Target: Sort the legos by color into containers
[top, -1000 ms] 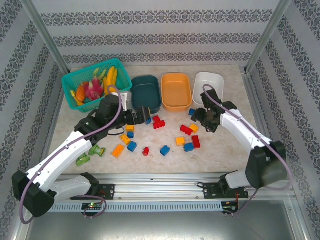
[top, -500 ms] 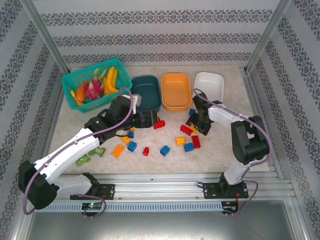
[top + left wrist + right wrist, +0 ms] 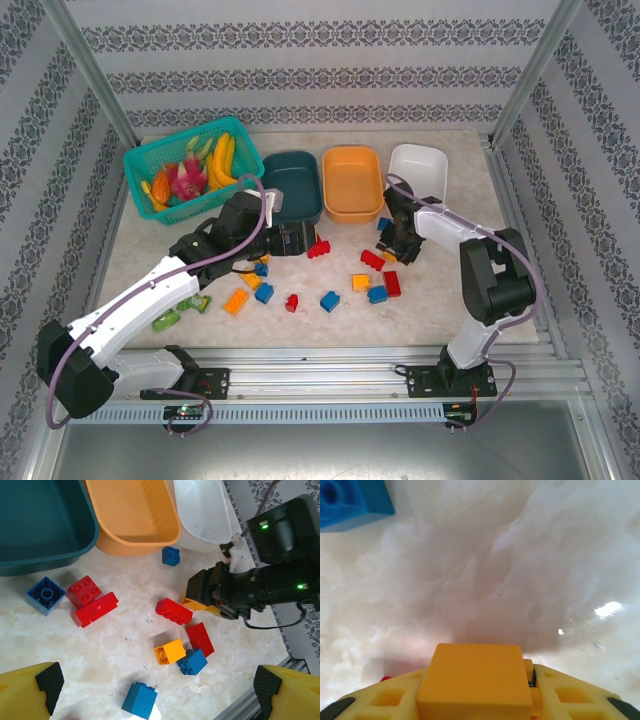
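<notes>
right gripper (image 3: pixel 475 702) pinching an orange-yellow lego (image 3: pixel 474 672), left gripper (image 3: pixel 159 685) spread wide, holding nothing

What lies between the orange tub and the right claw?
One small blue lego, on the marble before the orange tub, clear of the right claw gripping an orange lego; left wrist view.

3 tubs (image 3: pixel 293 180), 1 basket (image 3: pixel 138 175)
</notes>
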`<state>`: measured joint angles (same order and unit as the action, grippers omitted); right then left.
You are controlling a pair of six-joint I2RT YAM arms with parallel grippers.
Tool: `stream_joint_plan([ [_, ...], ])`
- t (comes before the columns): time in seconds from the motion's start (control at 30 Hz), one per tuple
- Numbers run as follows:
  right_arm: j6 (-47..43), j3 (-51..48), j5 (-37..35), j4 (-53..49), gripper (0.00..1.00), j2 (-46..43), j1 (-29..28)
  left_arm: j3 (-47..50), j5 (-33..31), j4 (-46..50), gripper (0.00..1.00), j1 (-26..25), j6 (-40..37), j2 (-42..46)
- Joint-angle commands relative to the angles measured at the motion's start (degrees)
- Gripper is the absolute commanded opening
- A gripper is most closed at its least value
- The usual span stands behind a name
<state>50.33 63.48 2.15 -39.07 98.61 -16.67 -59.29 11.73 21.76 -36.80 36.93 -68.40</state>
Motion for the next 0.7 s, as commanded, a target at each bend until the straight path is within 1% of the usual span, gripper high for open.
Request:
stream_joint_plan([
  [0.0, -3.4, 5.3, -6.4, -5.4, 0.36, -7.7, -0.3, -3.5, -1.0, -1.8, 1.00, -1.0, 1.6, -1.2],
  [0.1, -7.7, 10.3, -8.4, -7.2, 0.38, -10.0, 1.8, -7.1, -0.4, -1.6, 1.00, -0.9, 2.4, -3.9],
  [0.23, -12.5, 18.1, -7.9, -8.8, 0.38, -5.5, 5.6, -12.9, 0.2, -1.6, 1.00, -0.7, 2.4, -8.8],
  [0.4, -15.4, 28.0, -5.1, -8.7, 0.38, 5.6, 10.4, -22.9, 1.7, -0.3, 1.00, 0.0, 1.1, -17.2],
  [0.5, -16.7, 35.2, -3.3, -10.0, 0.38, 13.8, 11.8, -30.0, 2.1, 2.9, 1.00, 0.1, 0.1, -22.8],
  [0.67, -17.1, 47.6, -1.4, -15.2, 0.39, 27.0, 13.6, -36.0, 1.8, 5.7, 1.00, 0.3, 0.4, -28.8],
])
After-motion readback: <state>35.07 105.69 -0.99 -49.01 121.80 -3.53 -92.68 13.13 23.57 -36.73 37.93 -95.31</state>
